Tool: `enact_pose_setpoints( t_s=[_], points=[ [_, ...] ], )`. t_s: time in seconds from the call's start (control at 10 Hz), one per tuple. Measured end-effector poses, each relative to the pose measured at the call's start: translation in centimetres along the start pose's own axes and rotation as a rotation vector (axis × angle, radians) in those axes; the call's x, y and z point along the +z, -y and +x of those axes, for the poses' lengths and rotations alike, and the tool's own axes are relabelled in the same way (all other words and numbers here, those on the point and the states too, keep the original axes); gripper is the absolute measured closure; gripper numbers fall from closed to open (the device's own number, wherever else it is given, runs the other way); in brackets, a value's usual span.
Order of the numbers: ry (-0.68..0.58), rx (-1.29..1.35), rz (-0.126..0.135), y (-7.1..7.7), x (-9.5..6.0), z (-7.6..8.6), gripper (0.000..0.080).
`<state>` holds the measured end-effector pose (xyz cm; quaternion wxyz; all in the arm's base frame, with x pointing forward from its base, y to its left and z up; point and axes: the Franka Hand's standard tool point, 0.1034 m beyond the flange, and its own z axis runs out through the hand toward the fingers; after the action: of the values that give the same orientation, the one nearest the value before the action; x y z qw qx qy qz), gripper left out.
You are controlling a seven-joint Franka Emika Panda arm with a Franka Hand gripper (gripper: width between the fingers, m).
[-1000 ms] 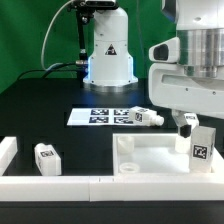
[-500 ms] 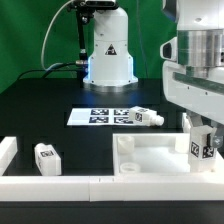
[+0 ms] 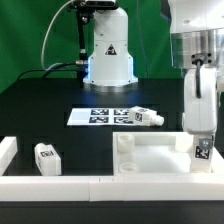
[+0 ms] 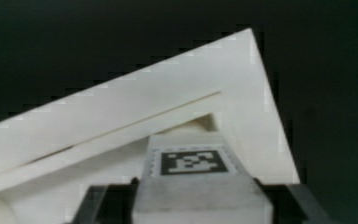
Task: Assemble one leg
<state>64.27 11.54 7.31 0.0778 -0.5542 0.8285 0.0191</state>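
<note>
Fingers [image 3: 203, 150] clamp leg [image 3: 203, 152], square tag facing out; no readable writing.

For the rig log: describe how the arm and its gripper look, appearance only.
The Franka arm is glossy white with rounded casings; its base carries a black-on-white triangular warning marking and a bluish glow at both edges. A thin dark cable loops beside the base. The two-finger gripper has a boxy white-grey body above dark fingers.
</note>
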Motion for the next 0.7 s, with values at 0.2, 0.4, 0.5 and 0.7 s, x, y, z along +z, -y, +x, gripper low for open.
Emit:
enact_pose_setpoints(
  t_s=[0.2,0.4,0.5,0.7],
  points=[
    [-0.004,0.051,0.004,0.1,0.0,0.1,0.0511],
    [-0.004,0.044,0.003,0.0,0.0,0.2,0.0409],
    [-0.003,0.038,0.005,0.1,-0.1,0.1,0.0271],
    [0.034,-0.01,0.024,0.6,-3.1,-1.4,0.0187]
  ],
)
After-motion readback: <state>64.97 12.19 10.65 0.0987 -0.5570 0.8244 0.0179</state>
